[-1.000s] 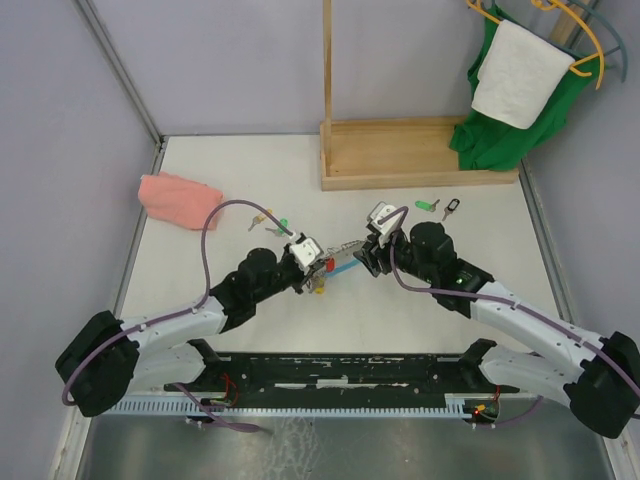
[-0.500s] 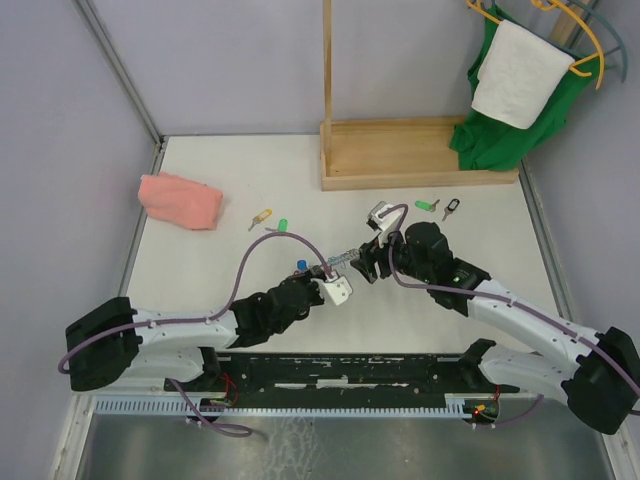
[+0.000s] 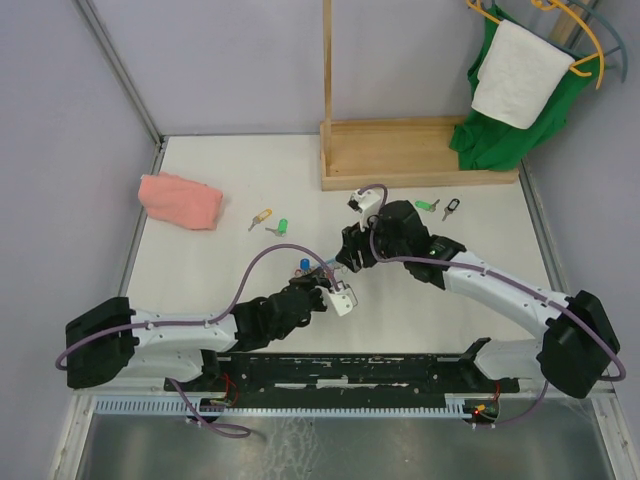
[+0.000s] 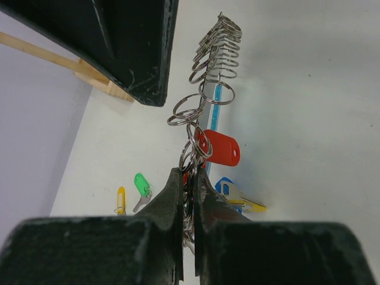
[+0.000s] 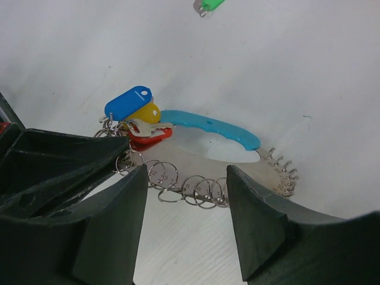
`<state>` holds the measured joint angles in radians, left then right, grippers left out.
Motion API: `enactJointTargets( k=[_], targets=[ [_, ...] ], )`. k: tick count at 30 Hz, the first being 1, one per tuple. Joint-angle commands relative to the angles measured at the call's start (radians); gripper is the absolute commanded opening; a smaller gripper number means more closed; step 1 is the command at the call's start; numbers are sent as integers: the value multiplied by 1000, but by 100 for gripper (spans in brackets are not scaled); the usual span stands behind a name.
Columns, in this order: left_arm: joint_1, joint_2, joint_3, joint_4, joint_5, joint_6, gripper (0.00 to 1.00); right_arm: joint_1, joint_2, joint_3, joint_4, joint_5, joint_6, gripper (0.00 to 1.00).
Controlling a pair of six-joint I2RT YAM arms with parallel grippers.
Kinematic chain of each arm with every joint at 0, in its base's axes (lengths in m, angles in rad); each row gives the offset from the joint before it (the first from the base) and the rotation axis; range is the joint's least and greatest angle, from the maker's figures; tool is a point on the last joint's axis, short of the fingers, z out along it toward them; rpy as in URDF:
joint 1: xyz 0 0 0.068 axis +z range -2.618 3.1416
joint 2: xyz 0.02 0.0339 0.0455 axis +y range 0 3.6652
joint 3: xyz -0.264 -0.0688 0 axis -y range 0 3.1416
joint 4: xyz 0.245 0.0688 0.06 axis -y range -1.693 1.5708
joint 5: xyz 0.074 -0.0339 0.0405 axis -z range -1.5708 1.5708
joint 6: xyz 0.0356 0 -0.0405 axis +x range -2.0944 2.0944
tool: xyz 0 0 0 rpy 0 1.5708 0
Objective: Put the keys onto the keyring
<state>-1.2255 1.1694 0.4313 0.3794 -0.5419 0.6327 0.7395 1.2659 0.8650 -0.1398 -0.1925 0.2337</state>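
Left claw (image 4: 189, 178) is clenching the large silvery metal keyring (image 4: 209, 77) with coloured tags, mid-frame in the top view; right claw (image 5: 187, 178) is gaping astride its rings, likely risking a snag that yanks the ring loose.

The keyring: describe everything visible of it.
The keyring is a silvery metal strip with a light blue curved section, strung with a row of small split rings. A blue tag, a yellow key head and a red tag bunch at one end. The left tool is shut on the rings at that end; the right tool stands open astride the row, apparently not touching. Below it is the white table.
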Motion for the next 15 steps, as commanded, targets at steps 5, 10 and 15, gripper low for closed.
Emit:
enactJointTargets(
  k=[5,10,15],
  targets=[
    [-6,-43,56,45,25,2,3,42,95,142,-85,21,27,65],
    [-6,-20,72,31,6,-6,3,58,126,178,-169,107,-9,63],
    [-6,-5,88,15,-18,-27,3,59,111,182,-224,136,-37,60]
  ],
)
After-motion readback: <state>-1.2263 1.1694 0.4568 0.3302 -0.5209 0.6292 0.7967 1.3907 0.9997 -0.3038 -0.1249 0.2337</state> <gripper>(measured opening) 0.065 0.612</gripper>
